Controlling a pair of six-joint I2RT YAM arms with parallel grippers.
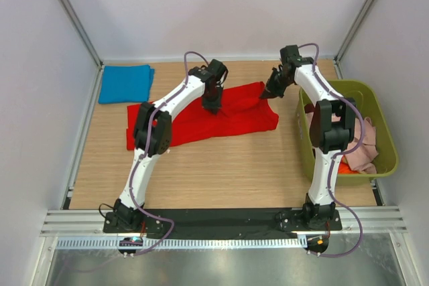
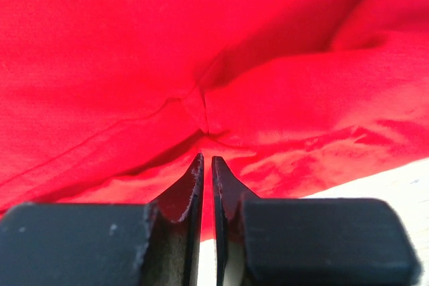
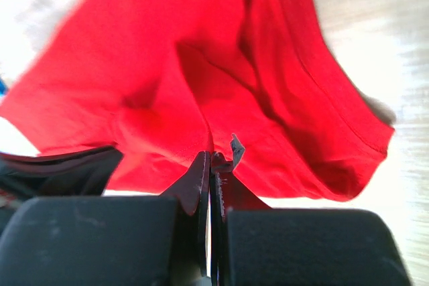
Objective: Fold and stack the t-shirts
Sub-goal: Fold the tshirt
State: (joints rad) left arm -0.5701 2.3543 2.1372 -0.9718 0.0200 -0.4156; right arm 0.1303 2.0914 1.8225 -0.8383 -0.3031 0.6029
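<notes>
A bright red t-shirt (image 1: 228,120) lies spread across the middle of the table, creased and partly doubled over. My left gripper (image 1: 212,103) hovers low over its upper middle. In the left wrist view its fingertips (image 2: 207,159) stand a narrow slit apart with nothing between them, just short of a seam fold in the red t-shirt (image 2: 201,65). My right gripper (image 1: 270,91) is shut on the shirt's right back edge and lifts it off the table. The right wrist view shows the red t-shirt (image 3: 201,65) hanging from the tips (image 3: 210,156). A folded blue t-shirt (image 1: 125,83) rests at the back left.
An olive-green bin (image 1: 385,127) stands at the right edge, holding a pale pink shirt (image 1: 362,151) and an orange one (image 1: 348,168). White walls enclose the table on three sides. The right arm's forearm crosses over the bin's left rim.
</notes>
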